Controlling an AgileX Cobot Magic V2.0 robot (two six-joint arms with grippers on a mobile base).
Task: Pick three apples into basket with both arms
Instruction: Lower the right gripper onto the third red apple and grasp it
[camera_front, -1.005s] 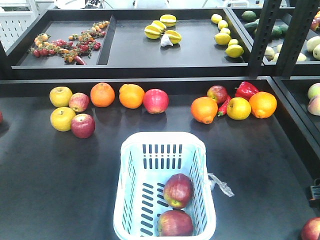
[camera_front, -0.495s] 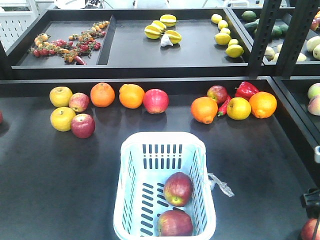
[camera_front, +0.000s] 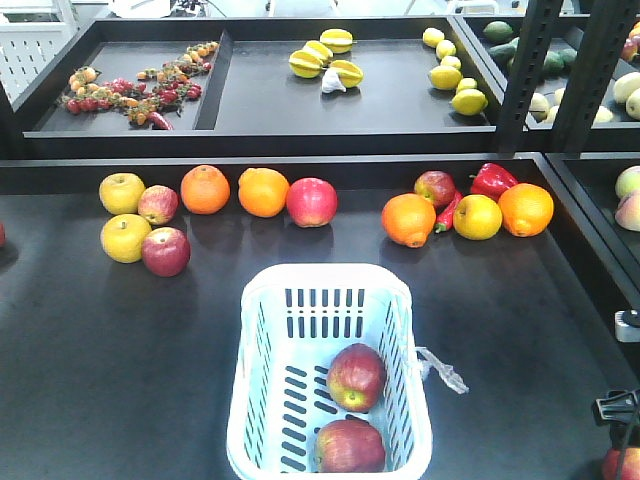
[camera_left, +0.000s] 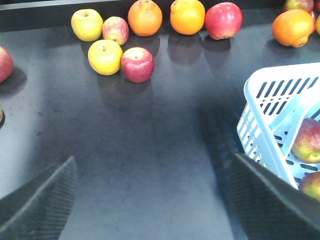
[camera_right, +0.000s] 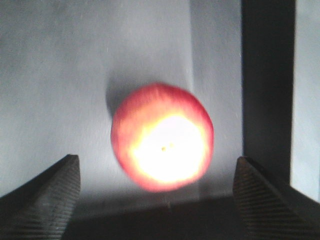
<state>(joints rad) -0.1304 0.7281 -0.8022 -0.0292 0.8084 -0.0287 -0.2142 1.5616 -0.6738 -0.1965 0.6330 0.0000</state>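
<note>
Jaws of the right gripper (camera_right: 155, 200) gape wide, ribbed black pads flanking a glossy round red apple (camera_right: 162, 137) on the matte worktop (camera_front: 120, 340). The left gripper (camera_left: 150, 200) also stands open beside the slotted plastic basket (camera_front: 330, 290), where two apples (camera_front: 356, 379) lie.

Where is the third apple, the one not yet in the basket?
On the table at the front view's bottom-right corner, the third apple lies right of the basket.

Right gripper (camera_right: 155, 200) fingers spread wide, one red apple (camera_right: 162, 137) centred ahead between them with clear gaps either side, dark upright wall (camera_right: 267, 90) beyond the right finger, left gripper (camera_left: 160, 200) fingers over bare tabletop (camera_left: 150, 150), basket (camera_left: 265, 130) behind the right finger.
</note>
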